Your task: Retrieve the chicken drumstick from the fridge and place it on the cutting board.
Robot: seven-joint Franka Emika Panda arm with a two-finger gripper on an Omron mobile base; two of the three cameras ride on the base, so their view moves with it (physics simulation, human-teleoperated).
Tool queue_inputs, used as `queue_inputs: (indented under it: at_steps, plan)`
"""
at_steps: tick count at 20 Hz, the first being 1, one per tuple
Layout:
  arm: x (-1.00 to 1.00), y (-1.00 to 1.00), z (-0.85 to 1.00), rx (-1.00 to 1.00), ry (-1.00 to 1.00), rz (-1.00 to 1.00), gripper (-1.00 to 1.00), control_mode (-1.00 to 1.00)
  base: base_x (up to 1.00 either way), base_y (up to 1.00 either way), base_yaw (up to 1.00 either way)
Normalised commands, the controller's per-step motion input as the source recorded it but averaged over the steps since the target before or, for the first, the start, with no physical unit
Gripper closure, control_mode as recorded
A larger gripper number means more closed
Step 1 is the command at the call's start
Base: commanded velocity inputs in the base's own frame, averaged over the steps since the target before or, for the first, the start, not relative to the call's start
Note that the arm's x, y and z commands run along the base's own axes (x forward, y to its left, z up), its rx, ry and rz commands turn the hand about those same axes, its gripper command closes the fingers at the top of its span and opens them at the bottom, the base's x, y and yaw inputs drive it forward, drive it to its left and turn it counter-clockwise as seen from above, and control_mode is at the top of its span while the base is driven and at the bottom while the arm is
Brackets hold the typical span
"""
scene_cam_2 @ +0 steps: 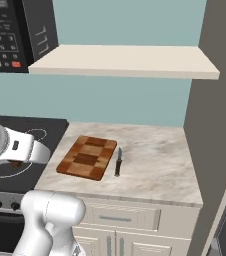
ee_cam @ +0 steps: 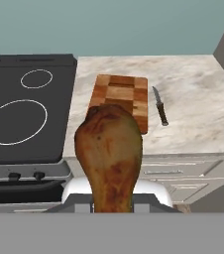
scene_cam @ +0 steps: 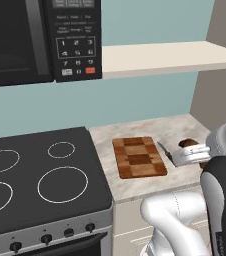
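Note:
The chicken drumstick (ee_cam: pixel 109 156) is a brown elongated lump standing large in the middle of the hand view, and my gripper (ee_cam: pixel 113 207) is shut on its lower end. A bit of its brown (scene_cam: pixel 187 143) shows above the hand in the left base view. The gripper (scene_cam: pixel 182 156) hangs in the air in front of the counter's edge, apart from the checkered wooden cutting board (scene_cam: pixel 138 157) (scene_cam_2: pixel 87 157) (ee_cam: pixel 121 94), which lies bare on the marble counter (scene_cam_2: pixel 155 160). The fridge's shelves and drawers are out of view.
A dark-handled knife (scene_cam: pixel 164 150) (scene_cam_2: pixel 118 162) (ee_cam: pixel 160 106) lies just right of the board. The black stovetop (scene_cam: pixel 35 175) (ee_cam: pixel 25 109) is to the left, with the microwave (scene_cam: pixel 35 40) and a cream shelf (scene_cam_2: pixel 125 60) above. A tall grey panel (scene_cam_2: pixel 215 115) bounds the counter's right side.

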Motion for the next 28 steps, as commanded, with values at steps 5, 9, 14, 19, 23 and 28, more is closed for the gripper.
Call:
queue_inputs:
  at_steps: [5, 9, 14, 19, 23, 28]
  plan:
    - [0.00, 0.00, -0.36, 0.07, -0.02, 0.00, 1.00, -1.00, 0.00, 0.00, 0.00]
    - [0.10, 0.00, -0.35, 0.03, -0.01, 0.00, 1.00, -1.00, 0.00, 0.00, 0.00]
    - [0.59, 0.11, -0.11, -0.01, 0.00, -0.10, 1.00, -1.00, 0.00, 0.00, 0.00]
    - [0.50, 0.08, -0.43, -0.01, 0.00, -0.13, 1.00, -1.00, 0.00, 0.00, 0.00]
    - [0.32, -0.03, -0.61, 0.00, -0.02, -0.06, 1.00, -1.00, 0.00, 0.00, 0.00]
    - [0.29, 0.00, -0.32, 0.00, 0.00, 0.00, 1.00, -1.00, 0.00, 0.00, 0.00]
